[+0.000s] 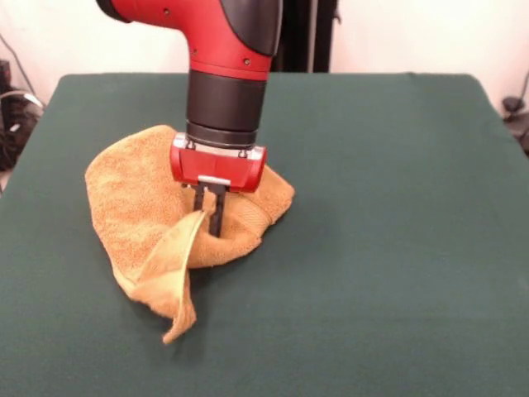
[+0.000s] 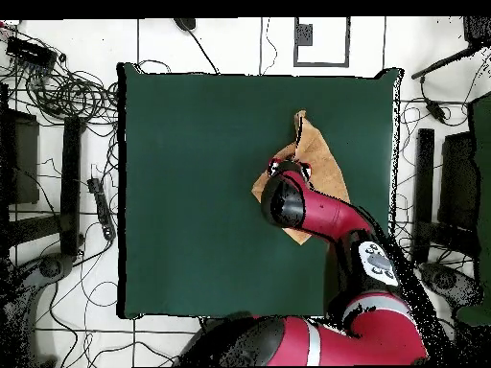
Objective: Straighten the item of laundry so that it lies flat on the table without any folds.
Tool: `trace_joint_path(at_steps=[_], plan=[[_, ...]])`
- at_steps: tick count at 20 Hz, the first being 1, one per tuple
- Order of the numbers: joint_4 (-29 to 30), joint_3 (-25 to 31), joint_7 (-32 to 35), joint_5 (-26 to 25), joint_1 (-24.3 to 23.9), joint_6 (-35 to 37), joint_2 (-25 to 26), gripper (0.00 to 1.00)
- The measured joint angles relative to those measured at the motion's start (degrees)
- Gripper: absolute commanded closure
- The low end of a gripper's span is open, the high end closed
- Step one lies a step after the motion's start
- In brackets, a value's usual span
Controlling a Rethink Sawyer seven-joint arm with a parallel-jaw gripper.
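Front view, pincer (image 1: 210,217) gripping rumpled towel (image 1: 132,215)

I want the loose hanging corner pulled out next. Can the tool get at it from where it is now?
Probably yes. The tool already sits on the crumpled orange-tan terry towel, and the folded corner flap droops just beside it onto the dark green felt table, with nothing covering it.
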Motion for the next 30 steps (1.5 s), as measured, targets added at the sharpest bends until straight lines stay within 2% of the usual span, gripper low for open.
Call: trace_joint_path(at_steps=[4,8,18,20,22,28,29,30], plan=[[0.02,-0.15,0.00,1.42,0.02,0.87,-0.09,0.00],[-0.44,-0.34,0.00,8.19,-0.35,7.17,-0.41,0.00],[-3.16,-0.39,0.01,17.76,1.17,9.44,1.00,0.00],[-3.94,-0.68,0.13,19.96,2.13,9.45,1.52,0.00],[-5.71,-1.99,0.59,24.39,4.93,9.44,2.78,0.00],[-8.47,-5.16,2.64,29.95,9.56,9.76,5.84,0.00],[-8.88,-5.71,3.08,30.73,10.25,9.89,6.39,1.00],[-9.50,-6.56,3.77,31.42,11.12,10.75,7.22,1.00]])
